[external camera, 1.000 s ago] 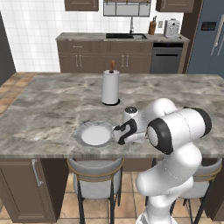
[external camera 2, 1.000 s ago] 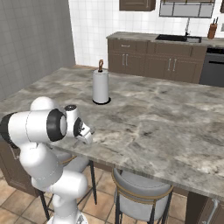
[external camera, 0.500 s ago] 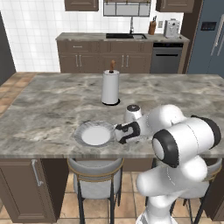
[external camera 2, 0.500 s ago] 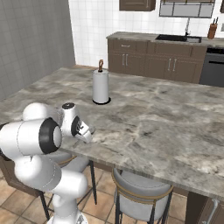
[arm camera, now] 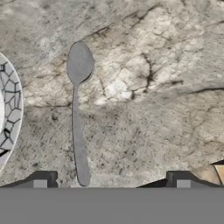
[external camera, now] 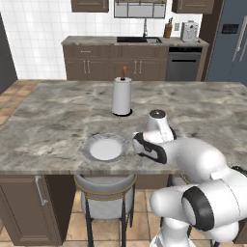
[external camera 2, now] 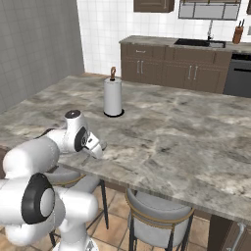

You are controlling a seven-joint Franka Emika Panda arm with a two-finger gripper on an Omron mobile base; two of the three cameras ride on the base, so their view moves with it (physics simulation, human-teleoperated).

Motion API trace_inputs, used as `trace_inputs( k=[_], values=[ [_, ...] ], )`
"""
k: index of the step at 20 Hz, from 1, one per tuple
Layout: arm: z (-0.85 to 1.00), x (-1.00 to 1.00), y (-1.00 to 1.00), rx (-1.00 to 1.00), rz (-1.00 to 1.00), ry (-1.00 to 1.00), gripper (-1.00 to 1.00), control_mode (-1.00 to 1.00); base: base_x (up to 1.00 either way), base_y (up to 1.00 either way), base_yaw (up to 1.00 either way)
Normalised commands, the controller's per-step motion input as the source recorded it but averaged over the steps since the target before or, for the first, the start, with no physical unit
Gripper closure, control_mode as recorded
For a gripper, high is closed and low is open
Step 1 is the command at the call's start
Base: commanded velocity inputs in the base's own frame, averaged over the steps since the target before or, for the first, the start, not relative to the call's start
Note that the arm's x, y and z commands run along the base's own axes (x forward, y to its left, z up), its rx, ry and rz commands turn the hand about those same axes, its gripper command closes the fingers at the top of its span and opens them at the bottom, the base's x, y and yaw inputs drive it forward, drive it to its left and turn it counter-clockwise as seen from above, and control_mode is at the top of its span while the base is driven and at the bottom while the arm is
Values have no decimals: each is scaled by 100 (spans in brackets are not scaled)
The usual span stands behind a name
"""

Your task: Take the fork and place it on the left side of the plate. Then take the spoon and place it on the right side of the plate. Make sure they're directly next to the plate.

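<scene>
The all-grey spoon point(arm camera: 78, 113) lies flat on the marble counter, bowl pointing away from the hand, its handle running down between my fingertips. It rests loose, just right of the plate's patterned rim point(arm camera: 11, 113), with a narrow strip of counter between them. My gripper point(arm camera: 111, 181) hovers low over the handle end, open, holding nothing. In the left base view the hand sits at the right edge of the white plate point(external camera: 89, 144), near the counter's front edge. The fork is out of view.
A paper towel roll point(external camera: 121, 96) stands upright behind the plate, also seen from the right point(external camera 2: 112, 97). Stools point(external camera: 105, 193) point(external camera 2: 159, 211) are tucked under the counter's front edge. The marble counter point(external camera 2: 186, 132) stretches wide to the right.
The arm's elbow and shoulder have swung outward toward the cameras, while the hand has stayed beside the plate's right edge.
</scene>
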Motion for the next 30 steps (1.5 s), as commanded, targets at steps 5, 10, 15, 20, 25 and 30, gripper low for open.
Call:
trace_inputs(
  k=[5, 10, 15, 20, 25, 30],
  values=[
    [80, -36, -17, 0, -4, -2, -100, -100, 0, 0, 0],
    [78, -53, -20, 0, -3, 0, -100, -100, 0, 0, 0],
    [82, -82, -28, 0, 0, -4, -100, -100, 0, 0, 0],
    [34, -97, -21, 0, 0, -1, -100, -100, 0, 0, 0],
    [-13, -100, -38, 0, 0, -1, -100, -100, 0, 0, 0],
    [-36, -84, -14, 0, 0, 1, -100, -100, 0, 0, 0]
  ],
)
